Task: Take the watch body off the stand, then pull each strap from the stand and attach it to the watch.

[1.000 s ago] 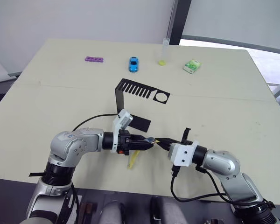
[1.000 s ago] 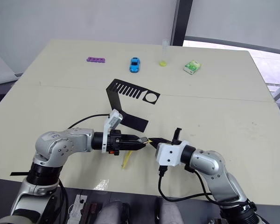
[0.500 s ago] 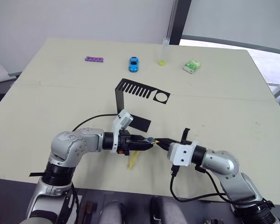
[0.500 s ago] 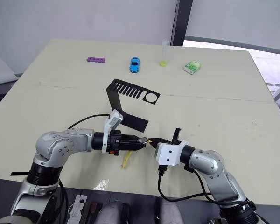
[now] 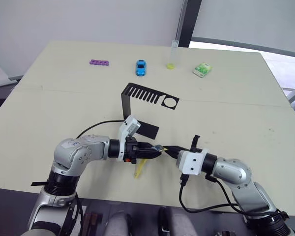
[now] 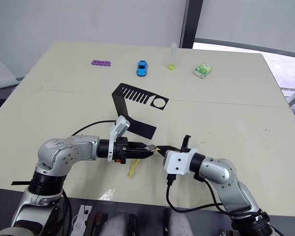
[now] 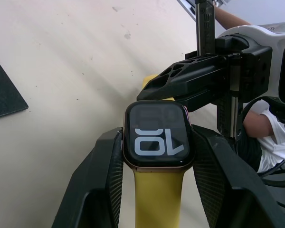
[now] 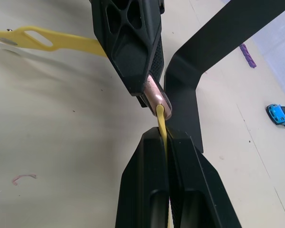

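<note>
Near the front edge of the bench [image 5: 49, 113], the left claw [image 7: 156, 156] is clenched on the sides of the watch body [image 7: 157, 140], screen up. One yellow strap [image 7: 157, 194] already hangs from the body's near end toward the bench. The right claw [image 8: 165, 142] is clamped flat on the second strap [image 8: 160, 121], its tip meeting the body's free end.

Handling, as judged: the body is small, rigid and smooth-edged, so a side grip is correct and could slip if twisted. The straps are soft and will buckle; the grip should stay close to the tip.

The stand [image 5: 137, 105] sits mid-bench, its slots vacant.

Not determinable: whether the second strap has entered its slot, as the joint is masked by the fingers. The second strap's length is concealed inside the right claw.
</note>
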